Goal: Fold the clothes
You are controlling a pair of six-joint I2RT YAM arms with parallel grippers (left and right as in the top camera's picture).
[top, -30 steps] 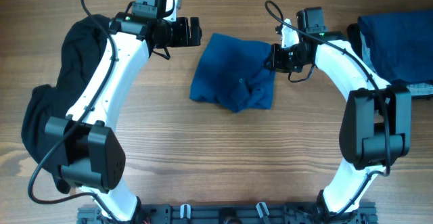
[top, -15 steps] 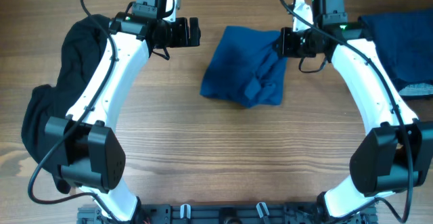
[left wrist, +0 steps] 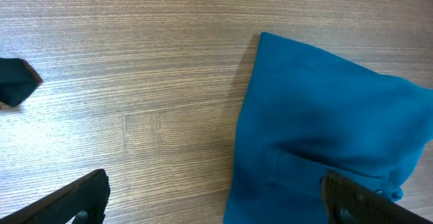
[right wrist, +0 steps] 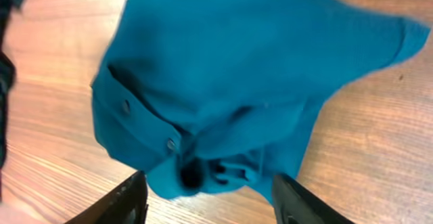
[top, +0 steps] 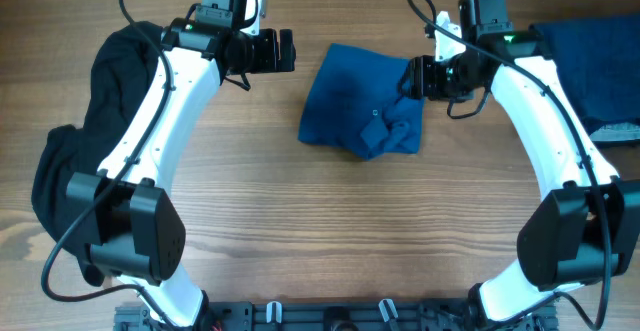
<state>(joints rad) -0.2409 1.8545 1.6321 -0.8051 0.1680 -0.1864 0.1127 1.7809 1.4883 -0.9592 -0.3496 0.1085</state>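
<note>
The crumpled blue shirt (top: 358, 109) lies mid-frame on the wooden table (top: 300, 231), the right gripper (top: 412, 77) parted at its upper-right edge, the left gripper (top: 291, 49) spread empty at upper left.

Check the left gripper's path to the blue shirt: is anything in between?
Nothing visible. Only bare wooden table lies between the left gripper, its fingers open, and the blue shirt's near edge. The black garment lies behind that arm, away from the shirt.
</note>
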